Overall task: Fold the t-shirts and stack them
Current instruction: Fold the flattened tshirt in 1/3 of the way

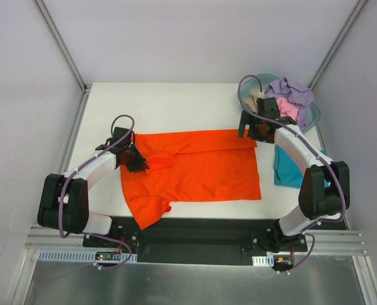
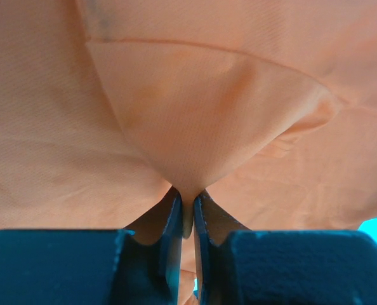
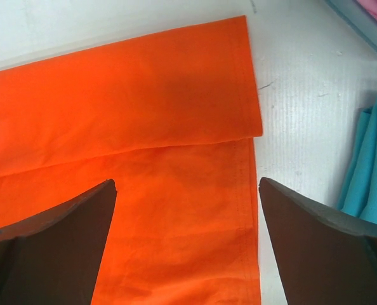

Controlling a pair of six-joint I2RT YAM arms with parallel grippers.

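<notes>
Mid-fold on the worktop (image 1: 169, 105): our left gripper (image 2: 187, 196) pinches a tuck of the orange t-shirt (image 1: 201, 175) near its collar end, we judge to anchor the far strip folded over the body. Our right gripper (image 3: 187, 187) hangs spread wide above the fold's opposite corner, holding nothing, likely poised to take it. The teal t-shirt (image 1: 284, 168) lies folded just beside, apparently starting the stack.
</notes>
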